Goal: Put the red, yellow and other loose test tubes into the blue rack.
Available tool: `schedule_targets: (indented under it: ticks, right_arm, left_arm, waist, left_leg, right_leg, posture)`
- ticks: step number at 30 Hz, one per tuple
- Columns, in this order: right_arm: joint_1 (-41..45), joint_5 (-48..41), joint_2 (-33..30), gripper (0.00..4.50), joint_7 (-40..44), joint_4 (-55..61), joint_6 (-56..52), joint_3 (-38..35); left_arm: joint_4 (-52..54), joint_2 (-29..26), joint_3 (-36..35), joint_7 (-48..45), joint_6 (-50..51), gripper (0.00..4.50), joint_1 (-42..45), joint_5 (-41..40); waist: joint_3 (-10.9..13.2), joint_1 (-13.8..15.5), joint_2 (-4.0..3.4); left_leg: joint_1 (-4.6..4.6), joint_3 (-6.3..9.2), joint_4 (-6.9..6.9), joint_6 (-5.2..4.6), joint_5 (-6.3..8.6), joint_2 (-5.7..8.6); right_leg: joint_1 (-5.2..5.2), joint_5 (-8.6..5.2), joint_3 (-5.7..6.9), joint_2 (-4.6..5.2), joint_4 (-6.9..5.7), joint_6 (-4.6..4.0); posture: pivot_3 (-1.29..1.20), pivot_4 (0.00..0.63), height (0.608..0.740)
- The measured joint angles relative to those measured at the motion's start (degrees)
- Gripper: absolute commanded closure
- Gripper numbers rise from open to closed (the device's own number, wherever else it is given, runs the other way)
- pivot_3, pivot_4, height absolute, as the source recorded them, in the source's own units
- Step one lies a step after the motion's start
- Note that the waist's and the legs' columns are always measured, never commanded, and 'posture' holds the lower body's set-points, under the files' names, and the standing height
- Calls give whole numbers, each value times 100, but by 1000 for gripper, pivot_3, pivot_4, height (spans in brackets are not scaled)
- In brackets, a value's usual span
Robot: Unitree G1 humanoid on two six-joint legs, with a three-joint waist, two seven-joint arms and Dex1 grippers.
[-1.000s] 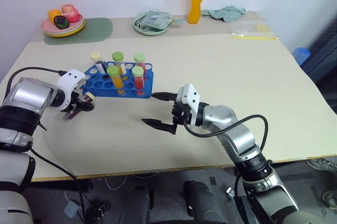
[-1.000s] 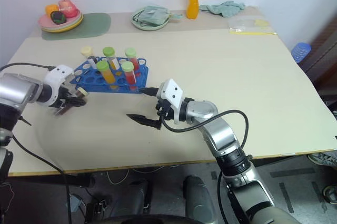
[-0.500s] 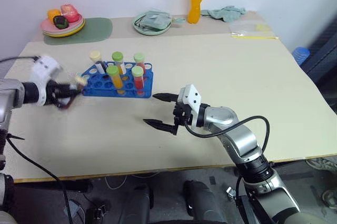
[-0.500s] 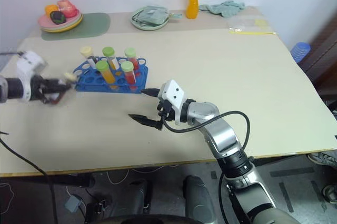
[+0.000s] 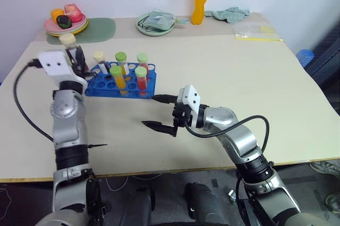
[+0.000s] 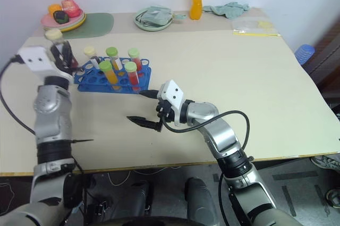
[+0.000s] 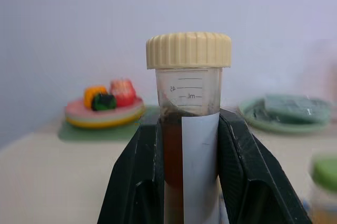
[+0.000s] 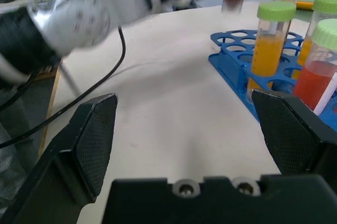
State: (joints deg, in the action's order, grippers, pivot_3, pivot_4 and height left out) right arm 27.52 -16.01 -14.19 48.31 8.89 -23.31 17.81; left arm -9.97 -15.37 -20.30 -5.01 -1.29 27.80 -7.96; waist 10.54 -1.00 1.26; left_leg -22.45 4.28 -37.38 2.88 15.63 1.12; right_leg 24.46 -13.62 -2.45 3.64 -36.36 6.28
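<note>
Left gripper (image 7: 184, 171) squeezed tight on maroon tube (image 7: 187, 129), cream cap up, tube straight. Held high, just beside left end of blue rack (image 5: 122, 80). Right gripper (image 5: 159, 112) stood wide open, empty, above table (image 5: 239, 77) near rack's right corner.

Best way, likely: keep tube straight, line up over free hole, go down slow, let go only when seated.

Five tubes stood in rack; front holes free. Plenty of bare table in front; table edge far.

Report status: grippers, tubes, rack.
Left gripper shut on maroon cream-capped tube, upright beside blue rack. Right gripper open, empty. Five tubes racked.
</note>
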Motion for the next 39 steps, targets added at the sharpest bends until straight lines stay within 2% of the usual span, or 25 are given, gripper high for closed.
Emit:
schedule_targets:
  ticks: [7,22,38,39]
  right_arm:
    - [-17,-3,-15,0,-143,36,-63,-13]
    - [-42,-48,-29,0,-193,53,-126,-13]
    - [-73,-59,-43,0,-229,101,-139,-13]
    - [-77,-59,-46,0,-229,101,-145,-13]
  left_arm:
    - [-300,32,106,182,-287,3731,-114,135]
    - [-622,190,390,-158,-549,3731,-11,-71]
    - [-1599,96,491,-43,-1143,3731,233,123]
    - [-1619,96,492,-49,-1164,3231,233,118]
  waist:
    - [0,20,0]
    - [-1,24,-1]
    - [-2,27,-1]
    - [-2,27,-1]
  left_leg:
    - [0,0,-1,0,0,1]
    - [1,1,-2,0,0,1]
    - [4,2,-2,0,0,2]
    - [4,2,-2,0,0,2]
  right_leg:
    - [-2,0,0,1,1,0]
    - [-5,0,1,0,1,0]
    - [-9,0,2,-1,1,0]
    - [-9,0,2,-1,1,0]
  posture:
    - [0,150,740]
    - [0,150,740]
    - [0,150,740]
    - [0,150,740]
